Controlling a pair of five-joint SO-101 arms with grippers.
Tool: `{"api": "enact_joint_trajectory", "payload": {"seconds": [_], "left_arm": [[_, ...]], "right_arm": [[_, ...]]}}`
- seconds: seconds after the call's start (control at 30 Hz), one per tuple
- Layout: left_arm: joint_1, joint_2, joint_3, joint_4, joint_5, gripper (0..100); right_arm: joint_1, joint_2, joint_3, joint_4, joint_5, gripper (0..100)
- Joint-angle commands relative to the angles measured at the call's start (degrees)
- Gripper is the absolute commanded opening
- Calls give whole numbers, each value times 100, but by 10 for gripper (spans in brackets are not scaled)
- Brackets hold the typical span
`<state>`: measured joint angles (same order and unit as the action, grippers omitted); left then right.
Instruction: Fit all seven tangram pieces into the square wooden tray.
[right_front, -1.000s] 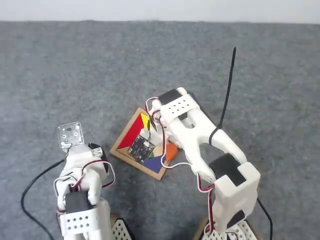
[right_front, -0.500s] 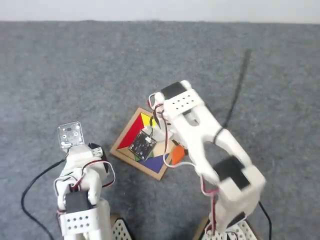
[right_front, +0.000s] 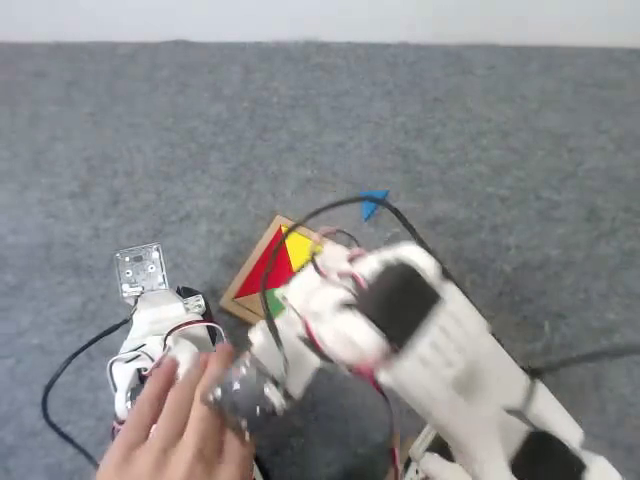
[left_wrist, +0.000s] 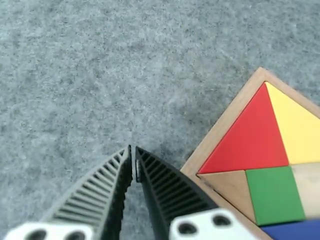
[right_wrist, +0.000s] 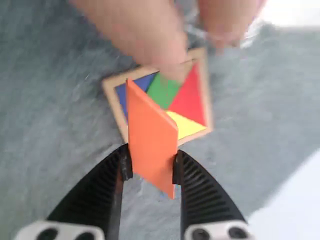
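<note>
Grey felt (right_front: 150, 120) covers the tabletop. The square wooden tray (left_wrist: 227, 121) lies near its middle, toward the arms' edge, with several coloured pieces (left_wrist: 250, 142) seated in it. Above the tray, the right gripper (right_wrist: 150, 161) is clamped on an orange piece (right_wrist: 150, 132), pinching its opposite edges. The left gripper (left_wrist: 133, 156) hangs over the felt just beside the tray's rim, fingers pressed together and holding nothing.

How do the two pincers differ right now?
The left pincer is shut and empty; the right pincer is shut on an orange piece. The left pincer is over carpet beside the wooden tray; the right pincer faces the tray from farther off. Both have black jaws.
</note>
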<state>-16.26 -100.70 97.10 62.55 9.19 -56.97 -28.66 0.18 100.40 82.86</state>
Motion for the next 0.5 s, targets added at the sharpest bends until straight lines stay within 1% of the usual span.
{"api": "enact_joint_trajectory", "payload": {"seconds": [0.0,0.2,0.37,0.47], "left_arm": [[-26,-53,-48,53,0,14],[26,-44,-48,53,0,14],[677,-44,-48,53,0,14],[782,-44,-48,53,0,14]], "right_arm": [[-400,-945,-299,119,-695,9],[-1007,-1763,-308,75,-1319,9],[-1095,-1833,-404,119,-1565,9],[-1059,-1877,-466,136,-1582,9]]}}
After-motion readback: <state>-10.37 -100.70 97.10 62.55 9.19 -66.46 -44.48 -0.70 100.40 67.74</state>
